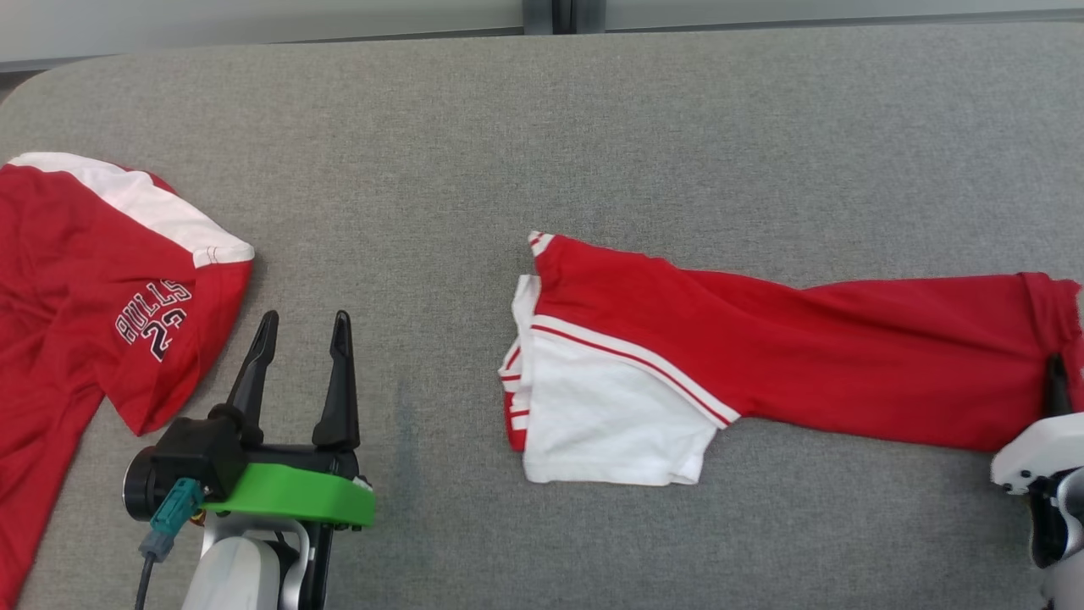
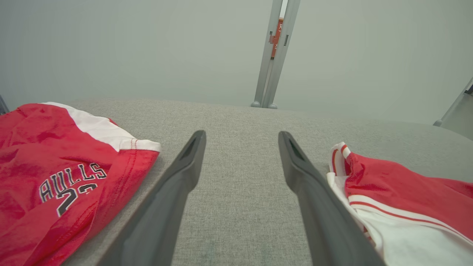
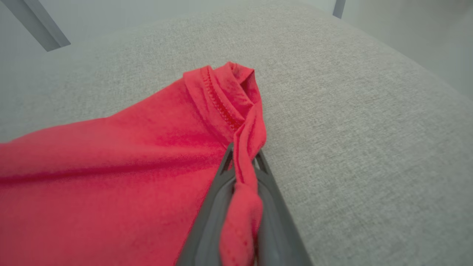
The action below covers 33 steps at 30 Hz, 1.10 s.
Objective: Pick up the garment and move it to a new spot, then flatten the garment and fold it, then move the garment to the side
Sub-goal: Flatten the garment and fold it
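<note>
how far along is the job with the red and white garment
Done: the right end effector is shut on the red hem of the garment. In hand: the folding; the cloth lies flattened in a long strip on the table. Left: finishing the fold, setting aside. The left end effector is open, empty.

Head looks down; low wrist views share the centre garment (image 1: 762, 356).

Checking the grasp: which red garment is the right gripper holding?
The long red-and-white striped garment mid-table, pinched at its hem; the BULLS-printed garment lies free.
</note>
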### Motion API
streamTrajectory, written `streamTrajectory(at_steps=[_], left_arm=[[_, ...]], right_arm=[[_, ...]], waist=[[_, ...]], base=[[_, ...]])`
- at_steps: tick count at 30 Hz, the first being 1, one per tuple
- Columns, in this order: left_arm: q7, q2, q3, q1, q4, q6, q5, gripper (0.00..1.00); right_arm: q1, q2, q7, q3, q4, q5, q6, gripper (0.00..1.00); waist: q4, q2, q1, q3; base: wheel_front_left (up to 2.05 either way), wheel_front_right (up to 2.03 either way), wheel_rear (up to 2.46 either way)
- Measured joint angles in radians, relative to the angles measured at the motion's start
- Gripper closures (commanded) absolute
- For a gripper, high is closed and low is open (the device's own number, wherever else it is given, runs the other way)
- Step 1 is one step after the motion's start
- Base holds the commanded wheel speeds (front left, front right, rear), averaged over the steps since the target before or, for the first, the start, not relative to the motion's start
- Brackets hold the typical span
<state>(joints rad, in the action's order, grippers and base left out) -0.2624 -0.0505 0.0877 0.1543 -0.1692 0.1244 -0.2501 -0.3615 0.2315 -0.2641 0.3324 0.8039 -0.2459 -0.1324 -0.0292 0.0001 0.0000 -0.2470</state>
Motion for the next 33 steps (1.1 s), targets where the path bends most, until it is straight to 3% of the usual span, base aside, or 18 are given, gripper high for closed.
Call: streamTrajectory(at_steps=[5,12,27,33], left_arm=[[0.000,0.000,0.009,-0.002,-0.005,0.003,-0.002,0.00],[0.000,0.000,0.014,-0.012,-0.009,0.003,-0.013,0.00],[0.000,0.001,0.028,-0.053,-0.017,0.001,-0.038,0.00],[0.000,0.000,0.064,-0.055,-0.021,-0.001,-0.044,0.00]], right_arm=[[0.007,0.040,0.000,0.091,0.006,0.060,0.001,1.00],[0.005,0.003,0.000,0.055,-0.066,0.084,0.001,1.00],[0.014,-0.132,0.045,-0.403,-0.327,-0.002,0.001,1.00],[0.031,-0.171,0.073,-0.556,-0.336,-0.079,0.001,1.00]], waist=[[0.003,0.0000,0.0000,0.014],[0.015,0.0000,0.0000,0.051],[0.002,0.0000,0.0000,0.140],[-0.035,-0.0001,0.0000,0.145]], base=[[0.00,0.00,0.00],[0.00,0.00,0.00],[0.00,0.00,0.00],[0.00,0.00,0.00]])
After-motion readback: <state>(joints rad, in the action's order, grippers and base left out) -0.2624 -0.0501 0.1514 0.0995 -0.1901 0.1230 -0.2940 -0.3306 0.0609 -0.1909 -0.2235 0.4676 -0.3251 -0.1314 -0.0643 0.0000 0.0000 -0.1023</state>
